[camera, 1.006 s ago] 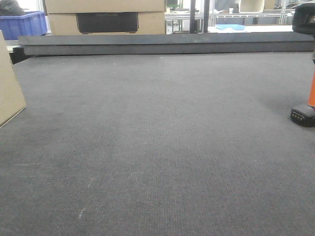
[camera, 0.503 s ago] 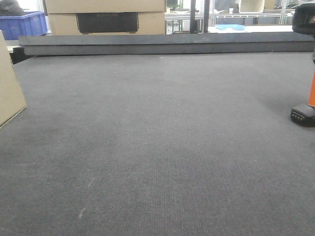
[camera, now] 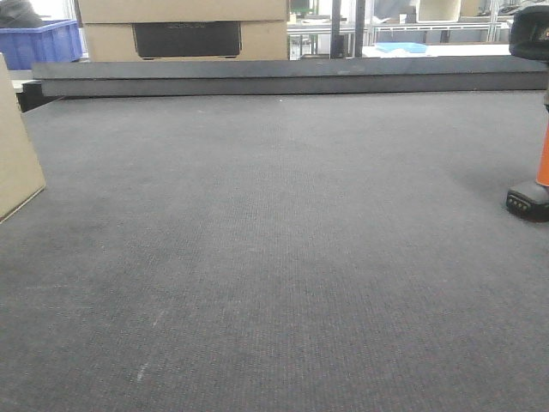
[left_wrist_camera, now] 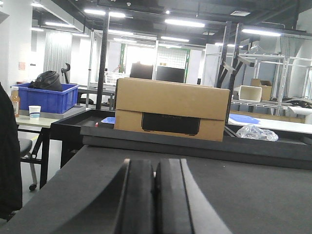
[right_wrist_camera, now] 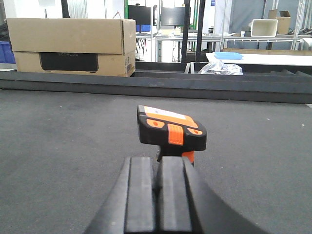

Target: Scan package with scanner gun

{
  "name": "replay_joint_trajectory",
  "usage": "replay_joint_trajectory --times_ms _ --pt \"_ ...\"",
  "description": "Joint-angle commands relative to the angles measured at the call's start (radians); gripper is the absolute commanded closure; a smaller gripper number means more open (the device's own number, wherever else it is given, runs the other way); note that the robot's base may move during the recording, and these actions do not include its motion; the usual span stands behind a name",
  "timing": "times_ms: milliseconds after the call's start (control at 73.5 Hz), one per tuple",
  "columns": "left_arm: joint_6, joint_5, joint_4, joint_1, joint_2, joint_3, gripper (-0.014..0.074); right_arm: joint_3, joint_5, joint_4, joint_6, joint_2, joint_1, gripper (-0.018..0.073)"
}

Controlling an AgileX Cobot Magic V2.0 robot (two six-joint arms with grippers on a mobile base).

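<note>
Since both grippers' jaws sit pressed together on nothing, the right gripper [right_wrist_camera: 157, 195] must open before taking the scanner [right_wrist_camera: 170, 130] just ahead — light, rigid plastic, probably best gripped at its orange neck. It stands at the table's [camera: 274, 257] right edge; the box [camera: 17, 146] — stiff cardboard — at the left edge. The left gripper [left_wrist_camera: 155, 200] faces bare mat.

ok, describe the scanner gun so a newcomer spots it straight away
On the dark grey felt-covered table, look to the far right edge in the front view. Standing upright there is the small handheld scanner gun, directly beyond the right gripper. Its black ribbed foot, orange middle and dark rounded head separate it from the plain tan cardboard box at the left.
</note>
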Motion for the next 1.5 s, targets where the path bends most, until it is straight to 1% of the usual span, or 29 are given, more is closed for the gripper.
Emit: replay_joint_trajectory --times_ms 0,231,313,367,449,585,748,884,952,1020,1169,1319,1482 --pt "-0.004 -0.009 -0.004 -0.002 -0.005 0.002 0.0707 -0.009 -0.024 -0.004 -0.006 -0.006 0.003 0.0727" --pt "-0.004 -0.009 -0.004 -0.002 -0.005 0.002 0.0707 -0.009 -0.025 -0.004 -0.006 -0.013 0.003 0.0727" --pt "-0.004 -0.009 -0.004 -0.002 -0.005 0.002 0.0707 -0.007 0.008 -0.017 -0.006 -0.037 0.003 0.0727" --pt "-0.004 -0.009 -0.004 -0.002 -0.005 0.002 0.0707 0.006 0.009 -0.019 -0.040 -0.060 0.003 0.0727" --pt "-0.004 -0.009 -0.004 -0.002 -0.005 0.002 0.0707 0.058 -0.059 -0.019 -0.115 -0.060 0.003 0.0727" --pt "-0.004 -0.009 -0.004 -0.002 -0.005 0.002 0.0707 0.164 -0.202 -0.004 -0.120 -0.060 0.003 0.0727" --pt "-0.004 -0.009 -0.004 -0.002 -0.005 0.002 0.0707 0.247 -0.209 0.008 -0.116 -0.060 -0.004 0.0727" --pt "-0.004 -0.009 -0.004 -0.002 -0.005 0.002 0.0707 0.269 -0.273 0.044 -0.116 -0.060 -0.068 0.0727" --pt "-0.004 -0.009 -0.004 -0.002 -0.005 0.002 0.0707 0.269 -0.255 0.051 -0.116 -0.060 -0.097 0.0727" --pt "-0.004 -0.009 -0.004 -0.002 -0.005 0.002 0.0707 0.269 -0.257 0.051 -0.116 -0.060 -0.109 0.0727" --pt "-0.004 -0.009 -0.004 -0.002 -0.005 0.002 0.0707 0.269 -0.247 0.053 -0.116 -0.060 -0.113 0.0727" --pt "-0.004 -0.009 -0.004 -0.002 -0.005 0.002 0.0707 0.269 -0.193 0.085 -0.116 -0.060 -0.113 0.0727" --pt "-0.004 -0.009 -0.004 -0.002 -0.005 0.002 0.0707 0.269 -0.196 0.085 -0.116 -0.060 -0.113 0.0727"
